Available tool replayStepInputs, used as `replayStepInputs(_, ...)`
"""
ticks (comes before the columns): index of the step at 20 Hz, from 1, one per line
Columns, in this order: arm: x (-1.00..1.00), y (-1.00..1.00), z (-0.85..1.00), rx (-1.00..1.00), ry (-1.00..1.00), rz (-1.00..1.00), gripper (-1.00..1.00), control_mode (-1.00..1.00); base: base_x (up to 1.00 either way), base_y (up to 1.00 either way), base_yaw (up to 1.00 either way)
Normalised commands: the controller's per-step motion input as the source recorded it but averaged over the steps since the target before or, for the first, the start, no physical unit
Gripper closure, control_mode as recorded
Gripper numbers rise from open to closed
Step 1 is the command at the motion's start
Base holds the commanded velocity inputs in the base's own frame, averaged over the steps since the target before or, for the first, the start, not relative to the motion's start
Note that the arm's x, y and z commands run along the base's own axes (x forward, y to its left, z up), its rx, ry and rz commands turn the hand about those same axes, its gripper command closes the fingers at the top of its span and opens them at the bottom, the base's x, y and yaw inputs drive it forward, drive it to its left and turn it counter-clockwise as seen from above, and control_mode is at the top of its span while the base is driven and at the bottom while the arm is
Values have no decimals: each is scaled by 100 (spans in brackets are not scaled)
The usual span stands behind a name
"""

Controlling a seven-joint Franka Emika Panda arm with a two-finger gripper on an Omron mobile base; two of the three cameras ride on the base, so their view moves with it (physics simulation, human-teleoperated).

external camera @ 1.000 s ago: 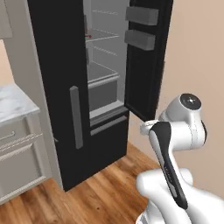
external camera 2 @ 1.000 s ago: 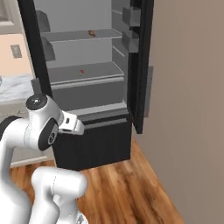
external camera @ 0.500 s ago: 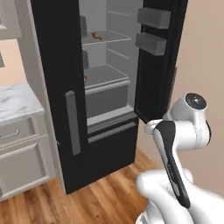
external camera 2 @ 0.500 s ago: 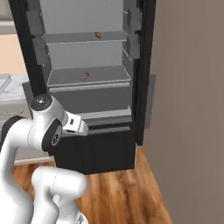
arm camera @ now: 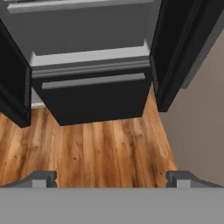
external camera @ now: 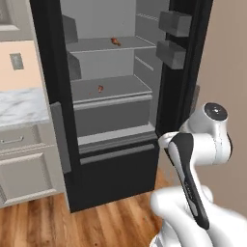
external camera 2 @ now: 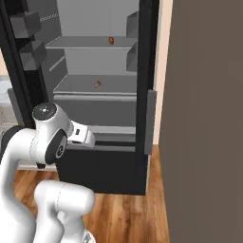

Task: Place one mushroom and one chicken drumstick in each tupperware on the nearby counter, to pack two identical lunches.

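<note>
Black fridge [external camera: 116, 173] now sits squarely ahead of us: over the last second the whole picture has slid, so it is the base that has driven round, not the fridge or its contents that moved. That swing has opened both shelves to us. On the lower shelf [external camera: 108, 91] lies a small reddish mushroom [external camera: 100, 88], also seen in the right base view [external camera 2: 98, 84]; on the upper shelf [external camera: 108, 45] rests an orange-brown bit [external camera: 115, 41] that we take for a drumstick, though it is too small to be sure. We judge we are lining up for a first pick, with nothing packed yet.

Our jaws [arm camera: 111, 178] are spread wide and hold nothing, hanging high over the wood floor [arm camera: 87, 144], well above the bottom drawer [arm camera: 94, 94], about level with the lower shelf. The arm must rise to reach the upper shelf.

To the left the marble tabletop [external camera: 21, 106] stands beside the fridge. The open doors [external camera: 181, 72] flank the opening on both sides, with bins [external camera: 171, 53] jutting from both, narrowing our way in; a brown wall [external camera 2: 209, 118] crowds the right
</note>
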Motion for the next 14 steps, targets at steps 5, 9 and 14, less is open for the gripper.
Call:
replayStepInputs(5,0,0,0,0,0,0,-100,100,70,20,3)
replayStepInputs(9,0,0,0,0,0,0,-100,100,53,16,0)
replayStepInputs(14,0,0,0,0,0,0,-100,100,88,1,2)
